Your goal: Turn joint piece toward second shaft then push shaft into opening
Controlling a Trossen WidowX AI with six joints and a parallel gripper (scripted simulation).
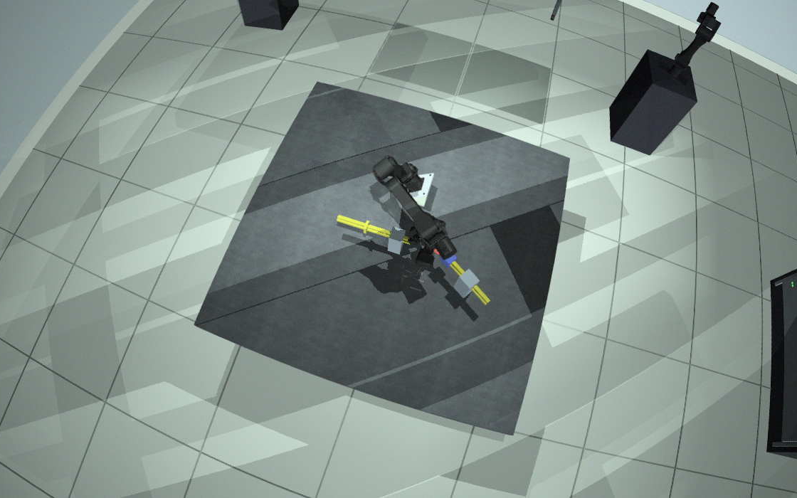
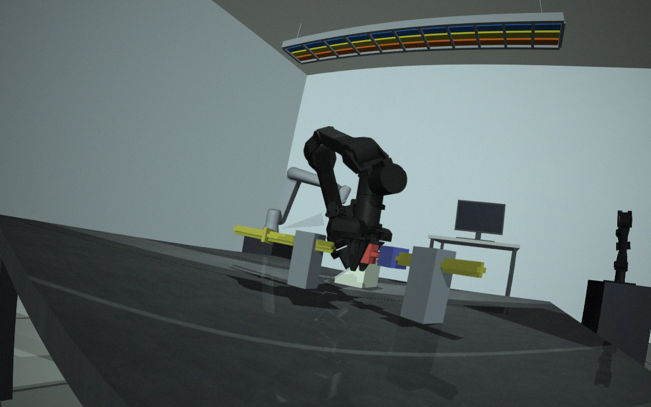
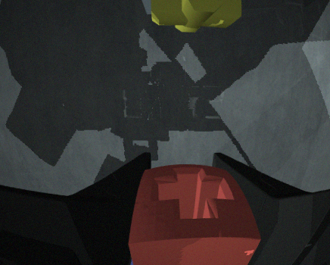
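My gripper (image 3: pixel 182 159) (image 2: pixel 357 267) is shut on the red joint piece (image 3: pixel 151 223) (image 2: pixel 369 253), one finger on each side of it. The joint's cross-shaped opening faces up toward the camera and away from the hinge side in the wrist view. A blue hinge part (image 1: pixel 448 260) (image 2: pixel 391 256) links it to the first yellow shaft (image 1: pixel 480 293) (image 2: pixel 461 267), fixed in a grey block (image 1: pixel 467 282) (image 2: pixel 425 288). The second yellow shaft (image 1: pixel 351 221) (image 2: pixel 251 232) passes through the other grey block (image 1: pixel 395 240) (image 2: pixel 304 260). Its end (image 3: pixel 196 13) stands apart from the joint, with a gap between.
The dark table (image 1: pixel 302 334) (image 2: pixel 165 344) carries both blocks. A pale wedge-shaped piece (image 1: pixel 426 187) (image 2: pixel 360 278) lies behind the gripper. The second shaft has a raised yellow collar (image 1: pixel 366 227) (image 2: pixel 266 234) outside its block. Other robots and a monitor stand away from the table.
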